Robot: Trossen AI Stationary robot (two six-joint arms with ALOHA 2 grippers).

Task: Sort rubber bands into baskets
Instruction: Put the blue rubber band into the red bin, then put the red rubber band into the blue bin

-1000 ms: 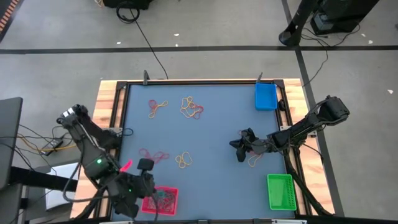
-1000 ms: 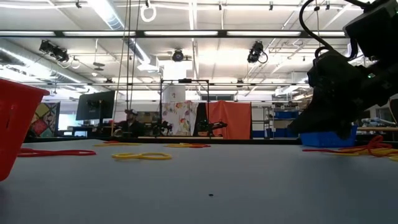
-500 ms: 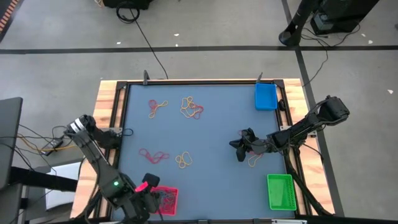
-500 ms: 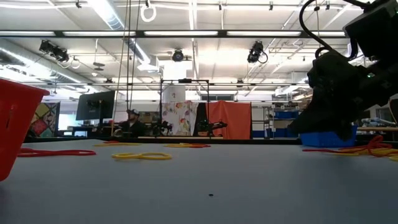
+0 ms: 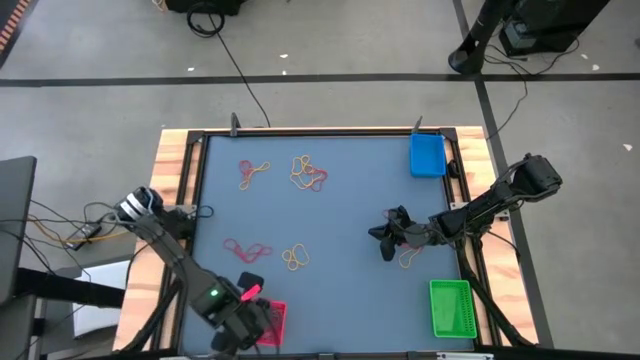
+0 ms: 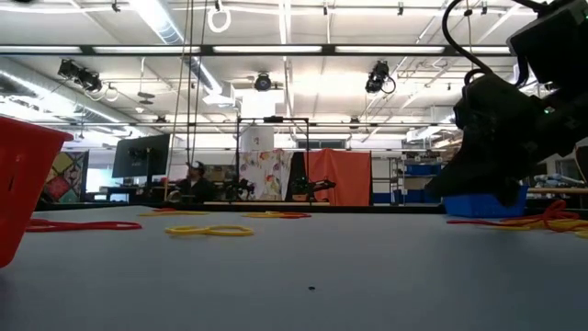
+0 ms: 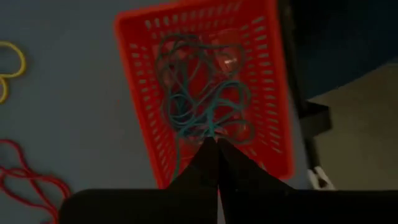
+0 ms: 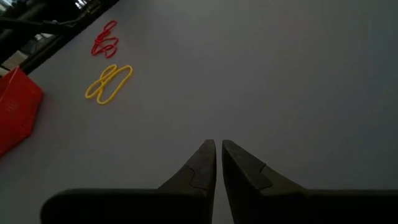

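Red plastic forms the basket (image 5: 268,322) at the desk's near-left corner, where the left end effector (image 7: 214,142) hangs over it with its fingers pressed together; a tangle of teal bands (image 7: 199,106) lies inside, one strand running up to the fingertips, though whether it is pinched cannot be told. The blue basket (image 5: 427,154) sits at the far-right corner and the green basket (image 5: 450,306) at the near-right corner. Loose rubber bands (image 5: 308,172) lie in small heaps on the grey desk (image 5: 340,220): yellow and red near the far edge, red and yellow nearer the front. The right end effector (image 8: 218,148) sits low over the desk's right side, fingers almost together, gripping nothing visible, beside a yellow heap (image 5: 410,257).
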